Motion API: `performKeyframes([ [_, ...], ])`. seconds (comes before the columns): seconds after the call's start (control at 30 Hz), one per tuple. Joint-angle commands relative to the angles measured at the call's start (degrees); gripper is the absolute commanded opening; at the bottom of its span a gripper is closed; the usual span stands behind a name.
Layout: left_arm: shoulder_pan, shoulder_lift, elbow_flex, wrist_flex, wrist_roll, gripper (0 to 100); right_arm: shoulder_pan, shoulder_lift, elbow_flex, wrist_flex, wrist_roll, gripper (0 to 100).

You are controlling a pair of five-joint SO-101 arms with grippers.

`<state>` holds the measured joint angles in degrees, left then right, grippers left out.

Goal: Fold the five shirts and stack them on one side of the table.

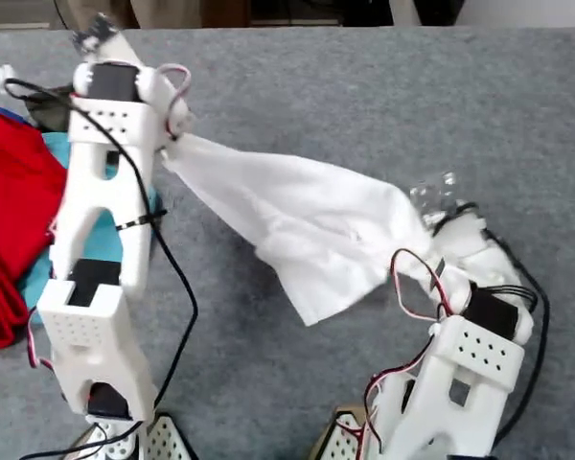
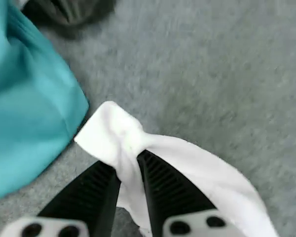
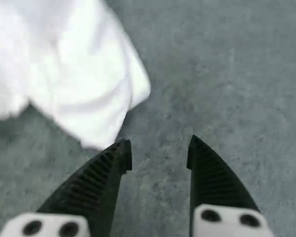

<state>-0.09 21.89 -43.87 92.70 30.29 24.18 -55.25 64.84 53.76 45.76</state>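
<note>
The grey bench (image 1: pixel 364 96) carries everything, and the white shirt (image 1: pixel 297 225) spreads across its middle as a crumpled, drawn-out sheet between the two arms, with one loose flap pointing toward the arms' bases. Well apart from the white shirt, on the far side of the left arm, a red shirt (image 1: pixel 10 220) lies heaped at the bench edge. A teal shirt (image 1: pixel 103 241) lies between the red shirt and the white shirt, partly under the left arm, and its edge comes near the white shirt's pinched corner. A dark garment (image 2: pixel 69 10) sits bunched beyond the teal shirt, farther from the white shirt. The left end effector (image 2: pixel 128 163) is clamped on a gathered corner of the white shirt, with the cloth squeezed between its two black fingers (image 2: pixel 160 182) and a small tuft sticking out past the tips. The right end effector (image 3: pixel 159 148) is at the opposite end of the white shirt, with its fingers spread apart over bare bench and nothing between them. The shirt's hem lies just beside one fingertip, and whether the two touch cannot be told.
</note>
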Motion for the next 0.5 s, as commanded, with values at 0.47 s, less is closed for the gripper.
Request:
performKeyframes([
  [0.47,-5.19,-3.30,-23.21,6.77,-0.53,2,-23.34,-0.92,2.86,-3.16,-10.46,19.2],
])
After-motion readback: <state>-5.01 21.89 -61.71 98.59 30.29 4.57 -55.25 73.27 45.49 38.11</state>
